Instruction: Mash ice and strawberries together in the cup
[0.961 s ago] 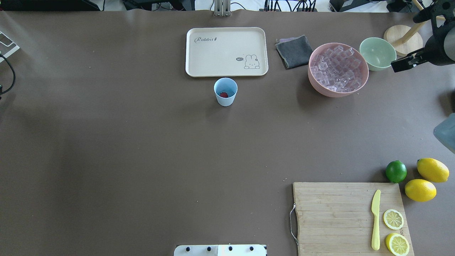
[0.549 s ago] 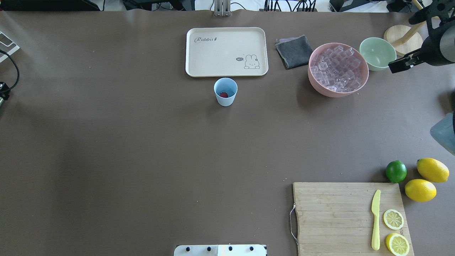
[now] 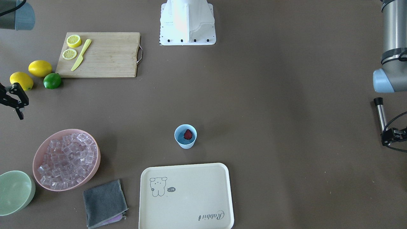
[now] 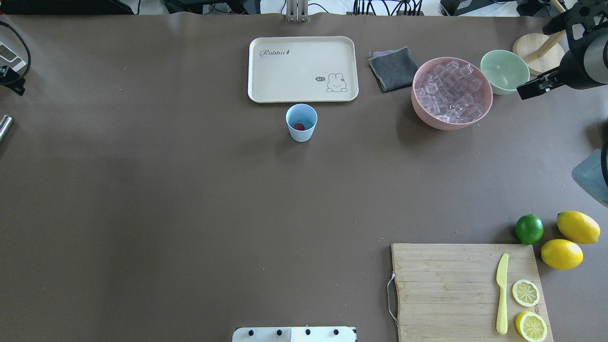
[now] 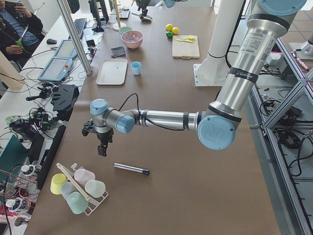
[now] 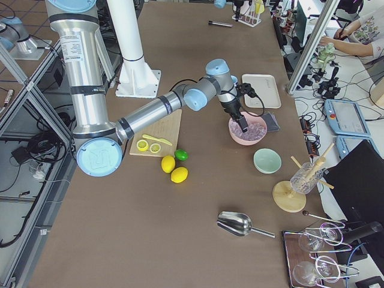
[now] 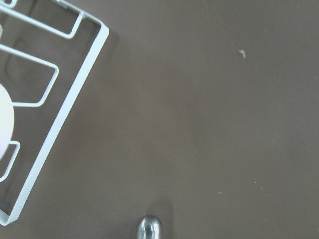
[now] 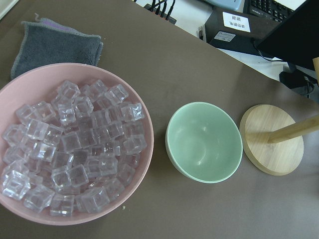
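The light-blue cup (image 4: 301, 122) stands mid-table just in front of the cream tray, behind it in the front-facing view (image 3: 185, 136). One red strawberry (image 4: 299, 126) lies at its bottom (image 3: 188, 134). The ice (image 4: 451, 90) fills the pink bowl (image 8: 75, 149). My right gripper (image 4: 526, 90) hangs above the pink bowl's right side, open and holding nothing. My left gripper (image 5: 101, 147) hovers off the table's left end, above a metal rod (image 5: 131, 169). It is open.
An empty pale-green bowl (image 4: 504, 71) and a wooden stand (image 4: 536, 52) sit right of the pink bowl (image 4: 427, 116). A grey cloth (image 4: 393, 69) lies between bowl and tray (image 4: 302, 69). Cutting board (image 4: 451, 289), lime (image 4: 529, 228) and lemons occupy the near right. A cup rack (image 5: 78, 188) stands by the rod.
The right gripper has hardly moved. At the left edge, the left gripper has moved toward the far side, uncovering the end of the metal rod.
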Robot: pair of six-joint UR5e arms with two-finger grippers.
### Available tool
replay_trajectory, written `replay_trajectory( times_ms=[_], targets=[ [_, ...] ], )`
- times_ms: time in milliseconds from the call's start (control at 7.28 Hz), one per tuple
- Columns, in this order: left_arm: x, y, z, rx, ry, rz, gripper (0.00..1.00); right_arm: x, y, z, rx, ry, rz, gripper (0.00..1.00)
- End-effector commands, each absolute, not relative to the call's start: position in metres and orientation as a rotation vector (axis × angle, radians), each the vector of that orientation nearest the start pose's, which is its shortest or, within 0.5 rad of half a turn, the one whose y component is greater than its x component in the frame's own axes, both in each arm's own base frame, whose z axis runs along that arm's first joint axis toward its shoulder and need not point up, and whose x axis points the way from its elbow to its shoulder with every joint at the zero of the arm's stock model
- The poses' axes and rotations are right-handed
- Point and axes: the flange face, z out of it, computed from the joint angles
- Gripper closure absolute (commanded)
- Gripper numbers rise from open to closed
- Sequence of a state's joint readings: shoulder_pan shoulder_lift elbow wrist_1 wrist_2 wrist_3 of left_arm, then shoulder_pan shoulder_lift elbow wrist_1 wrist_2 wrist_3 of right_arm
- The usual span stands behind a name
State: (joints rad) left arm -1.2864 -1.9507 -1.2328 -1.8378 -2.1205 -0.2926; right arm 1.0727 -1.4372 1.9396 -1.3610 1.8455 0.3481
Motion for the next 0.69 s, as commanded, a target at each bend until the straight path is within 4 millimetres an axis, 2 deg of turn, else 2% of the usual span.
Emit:
replay_trajectory(
  times_ms=[0, 275, 412, 549],
  targets=[
    [0.096, -0.688, 0.515, 0.179, 0.679, 0.003, 0.02, -0.151, -0.531, 0.413, 0.449, -0.599, -0.226, 0.00],
    [0.085, -0.688, 0.462, 0.222, 0.763, -0.053, 0.02, -0.110, -0.540, 0.426, 0.384, -0.679, -0.175, 0.00],
    [0.084, -0.686, 0.451, 0.240, 0.770, -0.053, 0.02, -0.089, -0.535, 0.439, 0.360, -0.707, -0.152, 0.00],
    [0.082, -0.682, 0.447, 0.253, 0.772, -0.050, 0.02, -0.071, -0.524, 0.463, 0.340, -0.695, -0.140, 0.00]
  ],
)
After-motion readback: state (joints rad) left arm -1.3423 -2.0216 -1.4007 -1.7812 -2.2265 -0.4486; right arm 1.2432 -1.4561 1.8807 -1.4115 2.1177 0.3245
